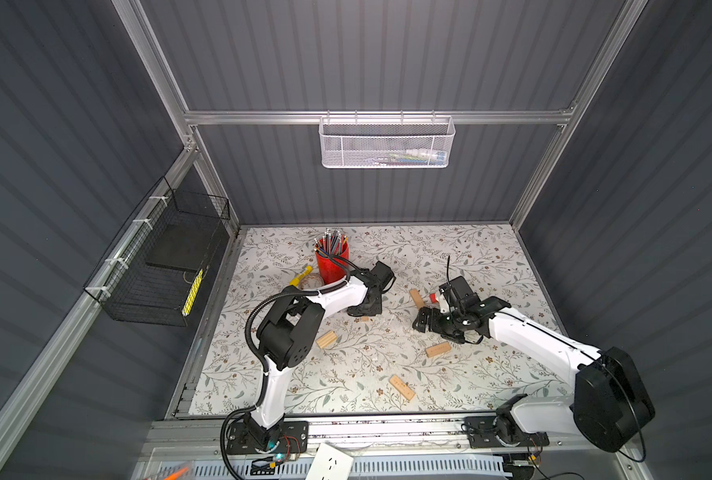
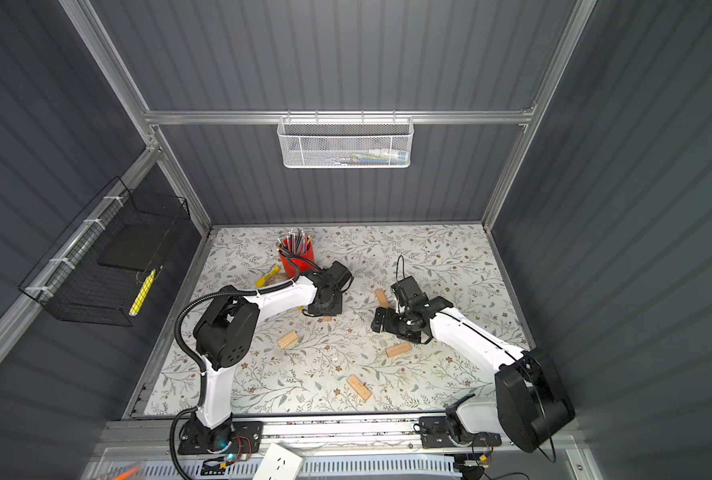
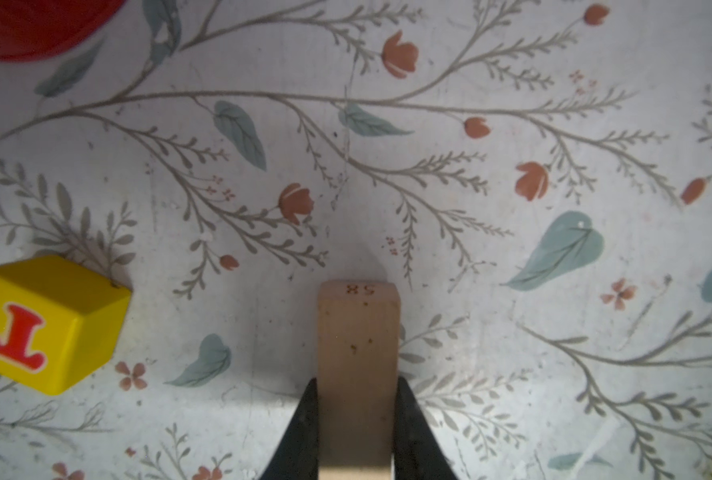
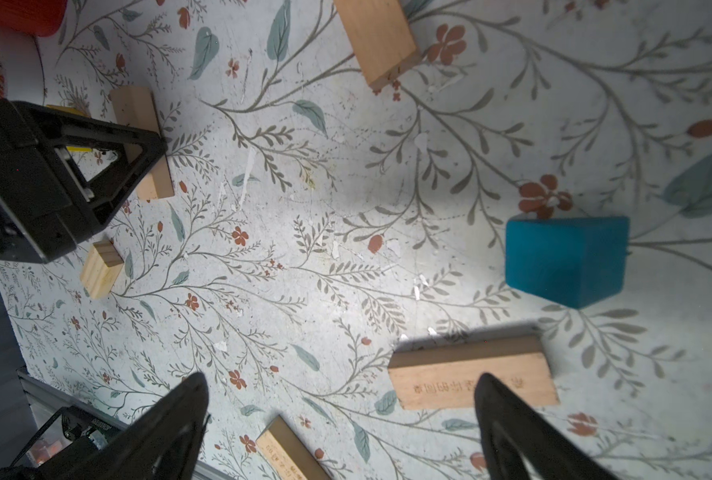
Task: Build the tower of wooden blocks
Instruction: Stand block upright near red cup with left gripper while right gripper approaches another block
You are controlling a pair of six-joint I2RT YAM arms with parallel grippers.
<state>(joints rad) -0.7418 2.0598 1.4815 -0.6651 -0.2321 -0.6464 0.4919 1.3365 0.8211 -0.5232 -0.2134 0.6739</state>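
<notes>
The tower's pieces lie scattered and apart about the middle of the floral table (image 1: 491, 257): the held plank (image 3: 356, 328), pale wood, sits clamped between the black fingers (image 3: 302, 419) of the left gripper (image 3: 356, 380), jaws drawn almost together on its sides, low at the table just near of the red pencil cup (image 1: 332, 259), with a yellow block (image 3: 46, 324) bearing a red letter beside it, not touching. A left plank (image 1: 326, 339) lies nearer, a far plank (image 1: 416, 298) to the right, then a middle plank (image 1: 437, 349) and a near plank (image 1: 401, 387) towards the front edge. A teal block (image 4: 566, 259) stands close to the middle plank, apart from it. The right gripper (image 4: 341, 378) hangs above the table between the far and middle planks, jaws spread wide, holding nothing. A yellow tube (image 1: 302, 275) lies left of the cup
</notes>
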